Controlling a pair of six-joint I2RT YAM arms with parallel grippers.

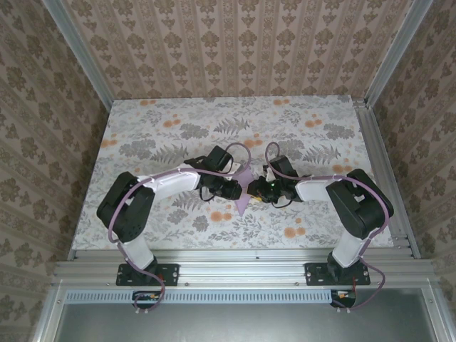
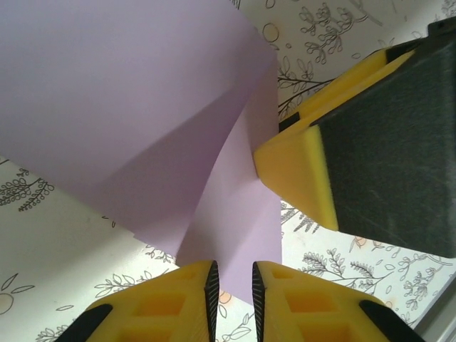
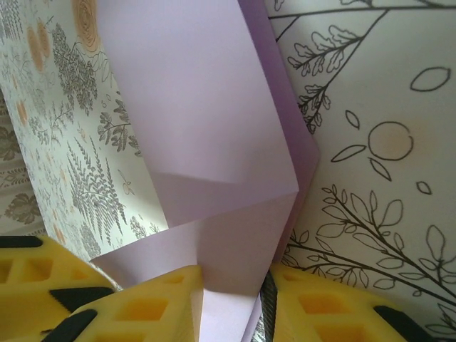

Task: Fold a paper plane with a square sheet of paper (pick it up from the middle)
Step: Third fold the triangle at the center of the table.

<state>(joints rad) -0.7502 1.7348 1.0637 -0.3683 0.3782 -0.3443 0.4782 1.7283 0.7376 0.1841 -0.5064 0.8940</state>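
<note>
Top external view: mounted high behind the arm bases (image 1: 146, 274), looking down and forward over the whole tablecloth (image 1: 178, 121). Both wrist views: very close, sighting along their own fingers (image 2: 171, 306) at the bottom edge. All three share the square sheet of paper (image 1: 243, 191).

Lavender sheet of paper (image 1: 243, 191), partly folded, layers overlapping, lifted, tilted
</note>
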